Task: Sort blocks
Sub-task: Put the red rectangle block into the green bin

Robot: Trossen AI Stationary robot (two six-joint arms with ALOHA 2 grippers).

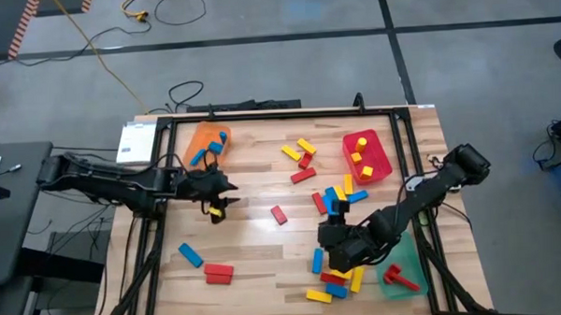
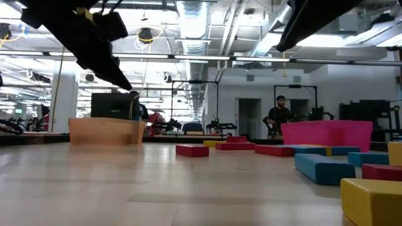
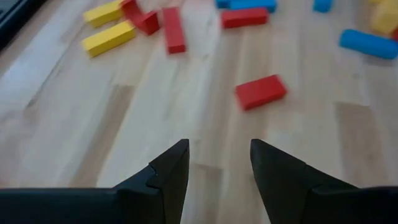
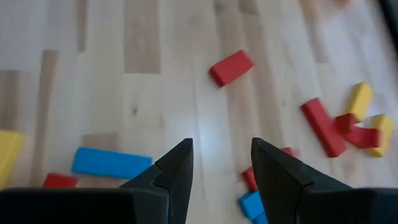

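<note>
Red, yellow and blue blocks lie scattered on the wooden table (image 1: 265,242), most of them in a cluster (image 1: 333,198) right of centre. My left gripper (image 1: 224,188) (image 3: 217,155) is open and empty above the table, near the orange tray (image 1: 205,141). A red block (image 3: 261,91) lies ahead of it. My right gripper (image 1: 332,238) (image 4: 221,152) is open and empty over the cluster's near part, with a blue block (image 4: 111,163) and a red block (image 4: 231,67) in its view.
The orange tray holds blue blocks. A red tray (image 1: 379,168) at far right holds yellow blocks, and a green tray (image 1: 407,256) at near right holds red blocks. One blue block (image 1: 190,255) and two red blocks (image 1: 219,272) lie near left. A person (image 2: 276,116) stands in the room behind.
</note>
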